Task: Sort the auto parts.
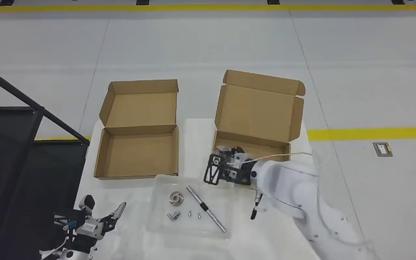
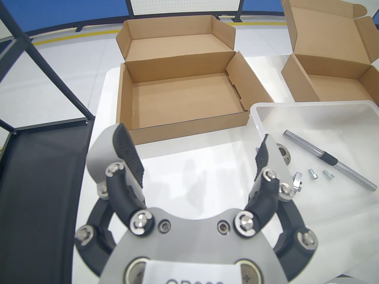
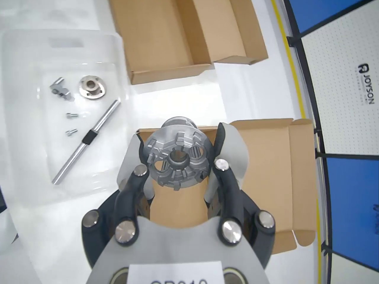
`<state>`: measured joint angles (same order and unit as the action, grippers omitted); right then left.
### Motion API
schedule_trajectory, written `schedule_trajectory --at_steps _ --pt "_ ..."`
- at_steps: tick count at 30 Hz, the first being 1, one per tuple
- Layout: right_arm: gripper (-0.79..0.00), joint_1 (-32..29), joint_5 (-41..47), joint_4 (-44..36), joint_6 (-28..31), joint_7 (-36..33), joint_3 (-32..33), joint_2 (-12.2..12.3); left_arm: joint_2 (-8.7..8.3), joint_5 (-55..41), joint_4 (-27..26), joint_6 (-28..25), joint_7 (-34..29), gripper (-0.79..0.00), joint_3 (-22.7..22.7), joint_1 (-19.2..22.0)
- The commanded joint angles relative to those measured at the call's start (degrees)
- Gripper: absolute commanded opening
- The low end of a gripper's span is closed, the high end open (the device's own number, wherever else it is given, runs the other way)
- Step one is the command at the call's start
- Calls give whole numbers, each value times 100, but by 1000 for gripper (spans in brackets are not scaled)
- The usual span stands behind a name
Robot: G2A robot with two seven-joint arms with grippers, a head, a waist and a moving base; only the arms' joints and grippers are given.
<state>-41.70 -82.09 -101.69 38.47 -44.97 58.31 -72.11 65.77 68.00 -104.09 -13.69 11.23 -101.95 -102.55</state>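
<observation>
Right pincer [image 3: 180, 138] clamps toothed hub [image 3: 177, 161] | left pincer [image 2: 194, 135] spread wide | white table [image 1: 195, 127] | grey floor [image 1: 195, 52], yellow line [image 1: 364, 134]

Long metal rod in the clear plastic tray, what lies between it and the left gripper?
Top view: bare white table, the tray's wall, a round metal hub, a bracket, two small bolts.
</observation>
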Motion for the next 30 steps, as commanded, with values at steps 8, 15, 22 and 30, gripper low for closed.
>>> schedule_trajectory --at_steps 8,15,22,30 --pt "-785 1713 372 2979 -787 19 -910 -461 0 0 0 0 0 0 0 0" --pt "-785 2505 868 5047 -441 478 -1581 -878 0 0 0 0 0 0 0 0" --pt "-785 2882 906 6252 -474 512 -2117 -1280 0 0 0 0 0 0 0 0" --pt "-616 3091 990 7183 -619 603 -2414 -1659 0 0 0 0 0 0 0 0"
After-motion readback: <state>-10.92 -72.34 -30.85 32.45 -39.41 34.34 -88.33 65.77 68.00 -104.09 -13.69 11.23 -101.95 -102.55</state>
